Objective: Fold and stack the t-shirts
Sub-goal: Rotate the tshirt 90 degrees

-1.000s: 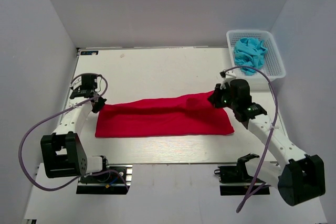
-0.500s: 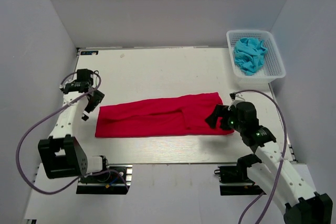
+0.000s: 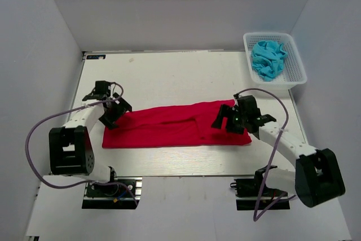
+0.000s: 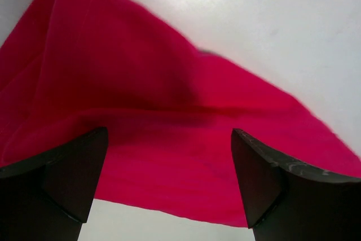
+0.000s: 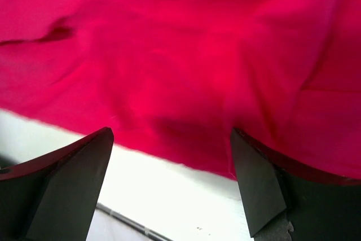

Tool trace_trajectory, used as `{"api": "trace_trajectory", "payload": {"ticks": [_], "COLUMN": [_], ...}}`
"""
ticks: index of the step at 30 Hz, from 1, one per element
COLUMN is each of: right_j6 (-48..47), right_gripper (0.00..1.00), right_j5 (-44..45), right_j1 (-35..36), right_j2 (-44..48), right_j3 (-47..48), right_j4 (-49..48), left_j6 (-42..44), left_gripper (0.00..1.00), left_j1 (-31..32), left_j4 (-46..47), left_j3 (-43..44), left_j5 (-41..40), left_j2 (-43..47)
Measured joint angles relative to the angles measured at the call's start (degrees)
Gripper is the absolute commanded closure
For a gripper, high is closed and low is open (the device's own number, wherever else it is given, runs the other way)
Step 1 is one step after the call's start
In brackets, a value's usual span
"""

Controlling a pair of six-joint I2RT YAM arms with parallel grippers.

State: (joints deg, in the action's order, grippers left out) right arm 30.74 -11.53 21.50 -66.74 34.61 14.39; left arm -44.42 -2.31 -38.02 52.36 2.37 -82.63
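Note:
The red t-shirt (image 3: 169,125) lies flat as a long folded strip across the middle of the table. My left gripper (image 3: 113,113) hangs open over its left end, red cloth (image 4: 146,105) below and between the fingers (image 4: 73,176), nothing pinched. Over the right end my right gripper (image 3: 222,121) also stands open. In the right wrist view the shirt's near hem (image 5: 186,83) and bare table show between its fingers (image 5: 67,187). The turquoise t-shirt (image 3: 267,60) sits crumpled in the basket at the back right.
The white mesh basket (image 3: 298,74) stands at the table's back right corner, next to the right wall. White walls close in the table on the left, back and right. The arm bases and cables sit along the near edge.
Both grippers have opened and let go of the red shirt, which now lies flatter. Each arm swung outward off the cloth, then came back low over its own end.

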Motion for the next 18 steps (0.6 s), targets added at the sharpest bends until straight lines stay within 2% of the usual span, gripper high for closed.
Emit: {"api": "trace_trajectory", "payload": {"ticks": [5,10,14,18], "right_j6": [4.6,7.7,8.4,7.5], "right_gripper": [0.10,0.10,0.10,0.10], "right_j5": [4.7,8.2,11.6,14.0], "right_j1": [-0.1,-0.2,-0.6,-1.8], "right_j2": [-8.6,-17.9,-28.1,-41.7], "right_j3": [0.9,9.7,21.1,38.5], "right_j4": [1.9,6.3,11.5,16.2], "left_j6": [0.2,-1.0,-1.8,-2.2], "left_gripper": [0.00,0.00,0.00,0.00], "left_j1": [0.3,0.5,2.8,7.8], "left_j4": [-1.5,-4.5,-4.8,-5.5], "left_j3": [-3.6,-5.7,-7.6,-9.6], "left_j5": [-1.6,-4.3,-4.9,-4.7], "left_j2": [-2.0,-3.2,-1.5,0.3]}}
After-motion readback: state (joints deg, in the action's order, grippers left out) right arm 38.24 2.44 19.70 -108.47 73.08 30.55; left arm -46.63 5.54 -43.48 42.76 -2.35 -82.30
